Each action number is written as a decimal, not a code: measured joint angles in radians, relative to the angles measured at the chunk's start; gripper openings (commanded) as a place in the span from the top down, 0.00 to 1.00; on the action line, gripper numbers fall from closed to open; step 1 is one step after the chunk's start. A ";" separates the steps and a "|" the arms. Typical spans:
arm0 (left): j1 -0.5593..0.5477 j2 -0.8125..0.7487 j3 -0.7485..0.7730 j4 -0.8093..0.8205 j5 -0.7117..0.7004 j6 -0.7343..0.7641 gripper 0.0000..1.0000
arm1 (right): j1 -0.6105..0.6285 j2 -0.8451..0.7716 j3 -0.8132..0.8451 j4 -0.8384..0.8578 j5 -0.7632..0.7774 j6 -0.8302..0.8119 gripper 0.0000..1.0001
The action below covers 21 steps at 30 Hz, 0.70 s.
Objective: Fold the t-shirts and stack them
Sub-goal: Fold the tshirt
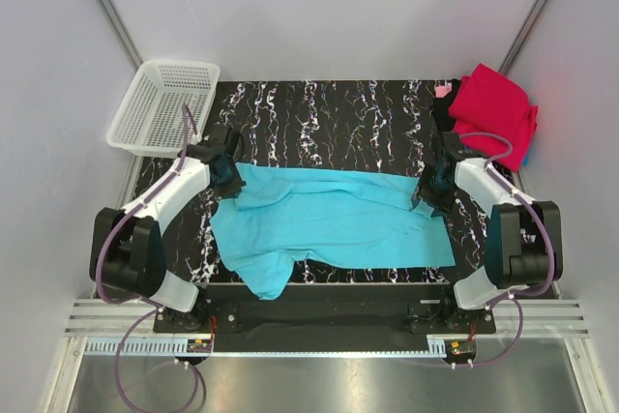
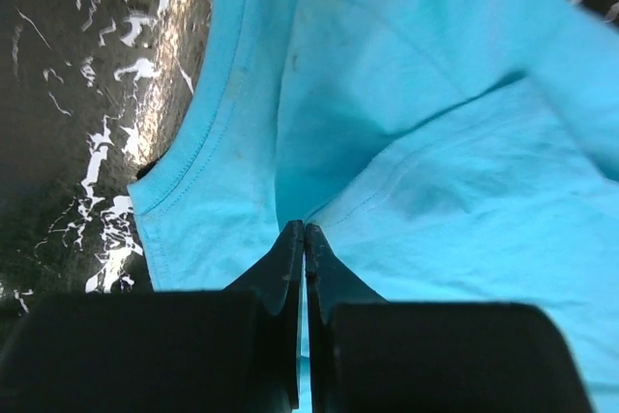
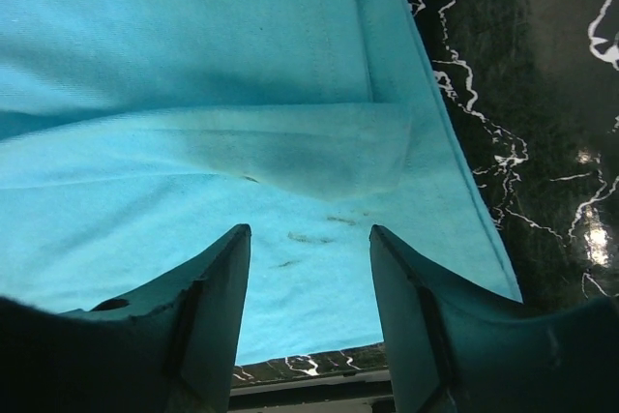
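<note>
A turquoise t-shirt lies spread and partly folded across the black marbled table. My left gripper is at its far left corner, near the collar. In the left wrist view that gripper is shut, with creases of the turquoise cloth running into its tips and a sliver of cloth between the fingers. My right gripper sits over the shirt's far right edge. In the right wrist view it stands open just above the cloth, beside a folded flap, with nothing held.
A crimson red t-shirt lies bunched at the far right corner, with a bit of pink cloth beside it. A white mesh basket stands tilted at the far left corner. Grey walls close in the sides.
</note>
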 measured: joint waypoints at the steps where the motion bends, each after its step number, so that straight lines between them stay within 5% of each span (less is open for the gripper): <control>1: 0.000 -0.008 0.022 -0.010 -0.003 0.002 1.00 | 0.000 -0.011 -0.003 -0.001 0.006 0.002 0.40; 21: 0.001 -0.141 0.161 -0.144 -0.081 0.026 1.00 | 0.000 0.000 0.003 -0.017 0.137 0.056 0.43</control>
